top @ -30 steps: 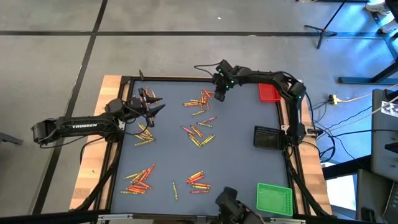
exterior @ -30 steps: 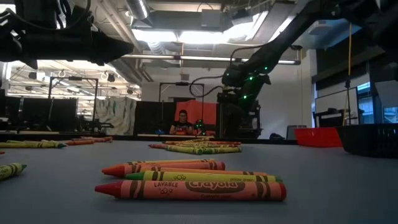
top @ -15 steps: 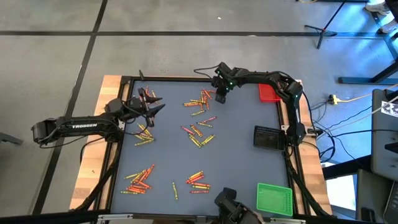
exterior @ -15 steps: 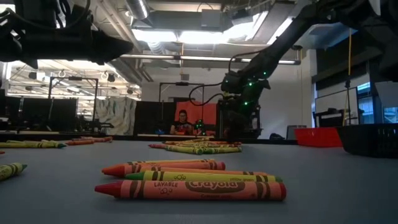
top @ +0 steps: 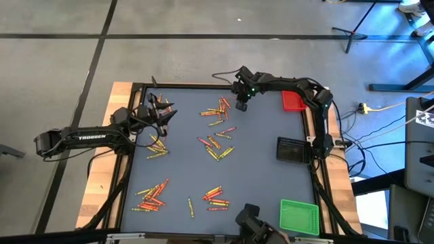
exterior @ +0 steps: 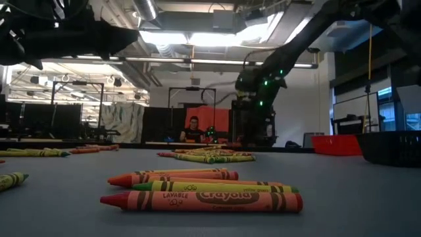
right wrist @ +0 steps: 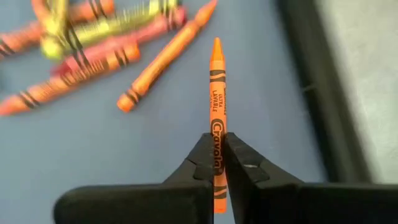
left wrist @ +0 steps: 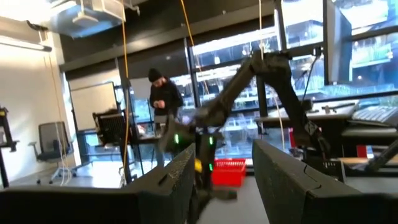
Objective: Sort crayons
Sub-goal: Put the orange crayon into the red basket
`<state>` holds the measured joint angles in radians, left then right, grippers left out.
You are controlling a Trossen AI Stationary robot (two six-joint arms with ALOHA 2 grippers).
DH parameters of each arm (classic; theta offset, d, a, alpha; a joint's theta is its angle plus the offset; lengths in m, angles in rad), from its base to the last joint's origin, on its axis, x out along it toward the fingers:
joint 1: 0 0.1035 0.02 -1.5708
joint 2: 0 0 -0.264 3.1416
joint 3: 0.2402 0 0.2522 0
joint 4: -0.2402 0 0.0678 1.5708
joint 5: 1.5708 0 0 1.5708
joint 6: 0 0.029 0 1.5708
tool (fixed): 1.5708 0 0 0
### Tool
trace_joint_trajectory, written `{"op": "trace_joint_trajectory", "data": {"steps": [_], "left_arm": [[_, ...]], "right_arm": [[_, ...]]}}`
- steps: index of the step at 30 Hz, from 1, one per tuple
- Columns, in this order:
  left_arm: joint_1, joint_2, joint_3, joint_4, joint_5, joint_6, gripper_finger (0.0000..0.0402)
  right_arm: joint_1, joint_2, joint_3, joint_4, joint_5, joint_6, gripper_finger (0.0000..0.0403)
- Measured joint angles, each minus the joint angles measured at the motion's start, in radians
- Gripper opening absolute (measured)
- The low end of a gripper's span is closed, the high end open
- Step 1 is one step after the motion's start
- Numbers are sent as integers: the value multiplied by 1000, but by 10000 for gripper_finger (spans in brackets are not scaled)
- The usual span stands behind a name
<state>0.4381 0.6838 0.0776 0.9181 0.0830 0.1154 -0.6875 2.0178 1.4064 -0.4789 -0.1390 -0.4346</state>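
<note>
Right wrist view: the right end effector point(right wrist: 216, 163) pinches an orange crayon point(right wrist: 216, 118) lengthwise, tip pointing ahead, with the table's dark edge frame at upper right.

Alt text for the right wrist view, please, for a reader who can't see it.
The right gripper is shut on an orange crayon, whose tip points away from the camera over the blue-grey table. A loose cluster of red, orange and yellow crayons lies beyond it, and the table's dark edge frame runs alongside.
</note>
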Motion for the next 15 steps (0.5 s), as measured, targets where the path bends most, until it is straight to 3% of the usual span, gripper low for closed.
{"op": "trace_joint_trajectory", "data": {"steps": [8,15], "left_arm": [[0,0,0,-11,-1,0,144],[0,0,0,-12,-14,1,144]], "right_arm": [[-5,-190,0,-175,4,29,13],[-52,-360,0,-319,82,97,15]]}}
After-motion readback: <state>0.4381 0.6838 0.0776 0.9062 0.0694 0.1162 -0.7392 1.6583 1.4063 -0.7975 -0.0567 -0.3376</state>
